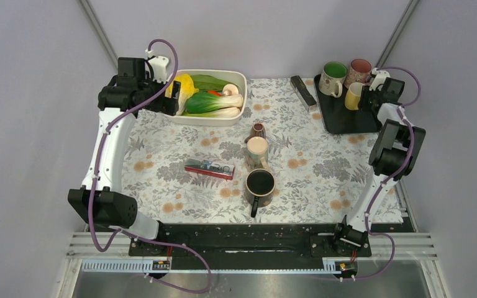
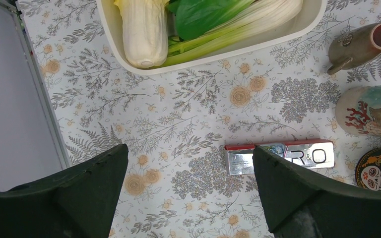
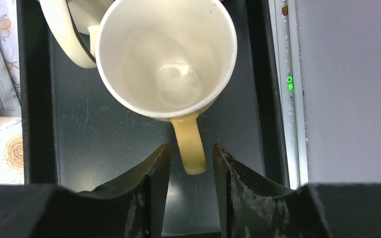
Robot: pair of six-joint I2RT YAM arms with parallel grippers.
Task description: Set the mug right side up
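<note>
Yellow ceramic mug (image 3: pixel 168 64) stands mouth-up on black tray (image 3: pixel 104 139), so right pincer (image 3: pixel 192 148) sits parted around its handle; left pincer (image 2: pixel 189 148) gapes idle.

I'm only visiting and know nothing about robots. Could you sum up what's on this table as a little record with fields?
Yellow mug: upright, mouth up, on the black tray
Right gripper: jaws apart, one each side of the mug's handle, slim gaps showing
Left gripper: wide open, empty, above the tablecloth
Tray neighbours: green mug and pink mug, both upright
Table middle: dark mug, red box
White dish: leafy vegetables
</note>
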